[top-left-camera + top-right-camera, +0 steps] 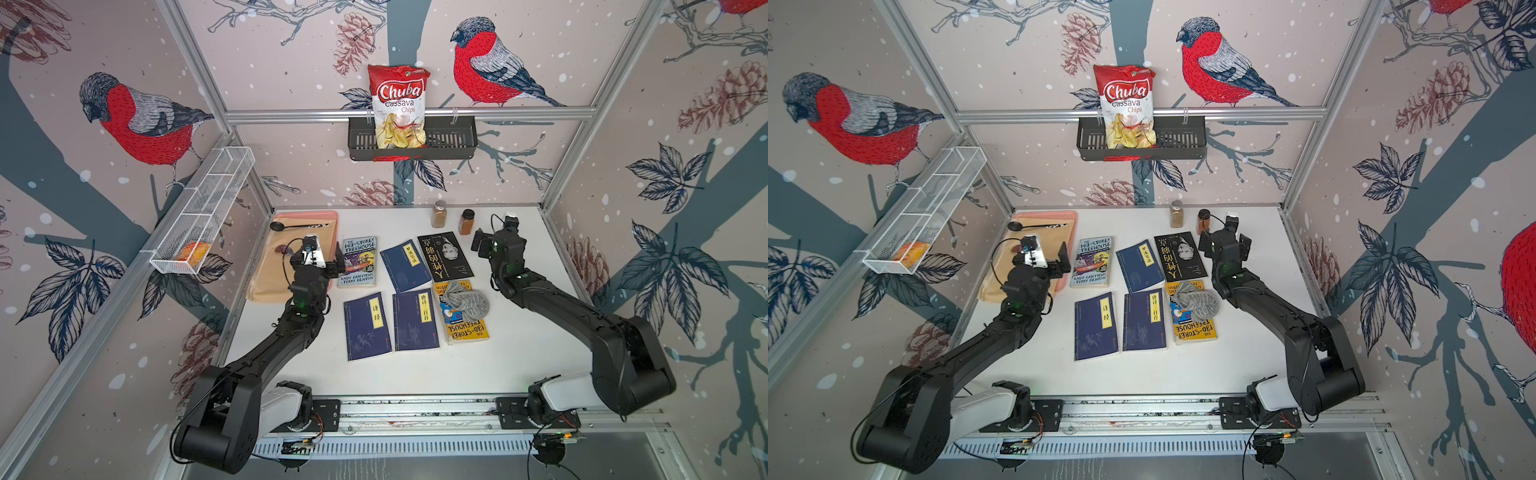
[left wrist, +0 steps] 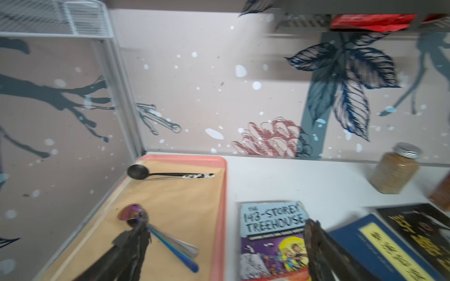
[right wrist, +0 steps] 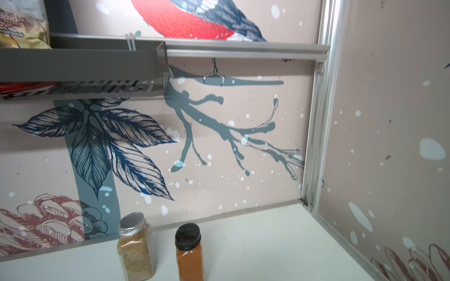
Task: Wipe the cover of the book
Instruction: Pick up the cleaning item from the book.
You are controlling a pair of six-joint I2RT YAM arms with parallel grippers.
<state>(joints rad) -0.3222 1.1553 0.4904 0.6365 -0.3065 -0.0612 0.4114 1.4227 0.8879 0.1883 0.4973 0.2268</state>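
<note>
Gaping wide, left end effector (image 2: 224,231) and right end effector (image 1: 1224,244) hold nothing.

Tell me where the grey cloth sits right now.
In a top view the grey cloth lies crumpled on the far end of the yellow book, on the robot's right, with the black book behind it and the right arm beside it.

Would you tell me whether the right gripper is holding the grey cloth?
No, the grey cloth lies on the yellow book, apart from the open, empty right gripper.
</note>
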